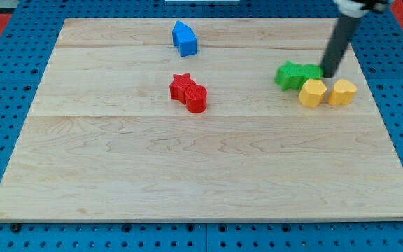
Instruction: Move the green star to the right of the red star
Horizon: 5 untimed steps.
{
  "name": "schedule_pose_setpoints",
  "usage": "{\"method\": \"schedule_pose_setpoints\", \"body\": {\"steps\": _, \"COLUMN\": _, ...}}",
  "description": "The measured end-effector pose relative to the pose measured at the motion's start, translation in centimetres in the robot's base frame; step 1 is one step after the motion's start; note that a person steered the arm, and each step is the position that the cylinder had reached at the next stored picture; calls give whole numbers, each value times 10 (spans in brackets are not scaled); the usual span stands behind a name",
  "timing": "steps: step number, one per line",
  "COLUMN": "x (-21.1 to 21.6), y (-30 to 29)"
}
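Observation:
The green star [288, 74] lies at the view's right, with a second green block [310, 72] touching its right side. My tip [327, 74] rests just right of that second green block, touching or almost touching it. The red star [181, 86] sits near the board's middle, with a red cylinder [196, 99] touching its lower right. The green star is far to the right of the red star.
Two yellow blocks [313, 92] [342, 92] sit side by side just below the green blocks. A blue block [184, 38] stands near the view's top, above the red star. The wooden board [187, 168] lies on a blue pegboard.

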<state>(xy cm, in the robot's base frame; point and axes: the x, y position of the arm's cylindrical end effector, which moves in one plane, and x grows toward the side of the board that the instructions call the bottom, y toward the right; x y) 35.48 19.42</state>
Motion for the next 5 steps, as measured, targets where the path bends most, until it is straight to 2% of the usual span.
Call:
{"method": "schedule_pose_setpoints", "body": {"steps": 2, "x": 3, "y": -110}}
{"method": "schedule_pose_setpoints", "body": {"steps": 3, "x": 3, "y": -143}}
{"method": "schedule_pose_setpoints", "body": {"steps": 5, "x": 4, "y": -132}}
